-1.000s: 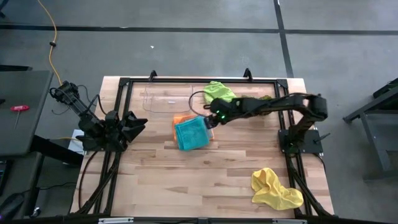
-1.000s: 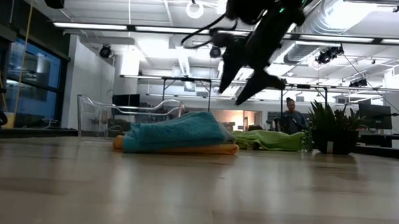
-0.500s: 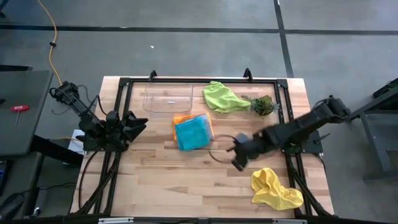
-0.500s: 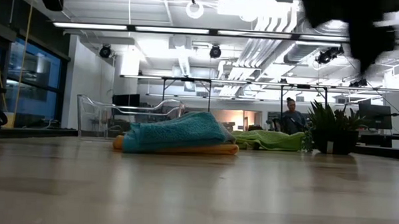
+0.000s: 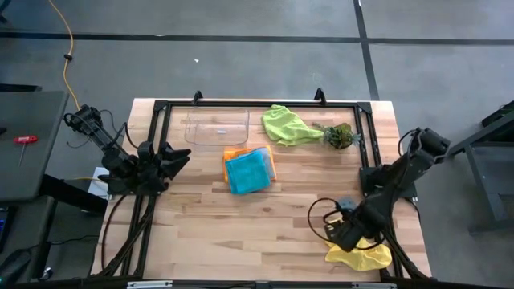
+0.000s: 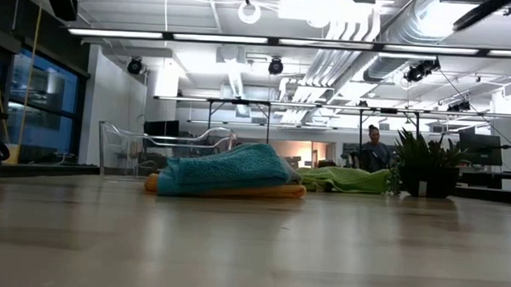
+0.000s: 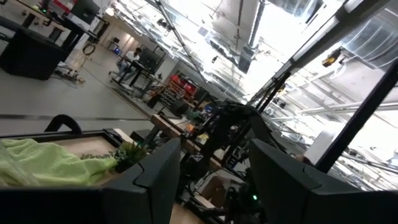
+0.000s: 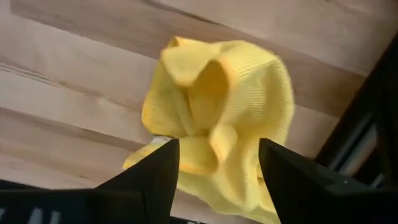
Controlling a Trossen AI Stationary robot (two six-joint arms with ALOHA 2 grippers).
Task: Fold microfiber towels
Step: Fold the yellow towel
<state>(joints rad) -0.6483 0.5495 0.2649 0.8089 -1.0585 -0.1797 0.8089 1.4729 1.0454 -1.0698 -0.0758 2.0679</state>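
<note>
A crumpled yellow towel [image 5: 363,255] lies near the table's front right corner. My right gripper [image 5: 344,234] hangs over its left part, pointing down and open. In the right wrist view the towel [image 8: 217,106] shows below and between the two fingers, which stand clear of it. A folded teal towel [image 5: 247,172] rests on an orange towel [image 5: 233,153] at mid-table. A lime green towel [image 5: 285,126] lies bunched at the far edge. My left gripper [image 5: 173,158] waits open at the table's left, raised off the wood.
A clear plastic tray [image 5: 215,127] stands at the far edge, left of the green towel. A leafy plant sprig [image 5: 339,135] sits to the green towel's right. A black frame rail [image 5: 377,217] runs close beside the yellow towel. Bare wood [image 5: 241,233] spans the near middle.
My right gripper has swung from above the teal towel toward the table's near right corner and now hangs over the yellow towel. It has tipped from a slant to pointing down. None of the towels has moved.
</note>
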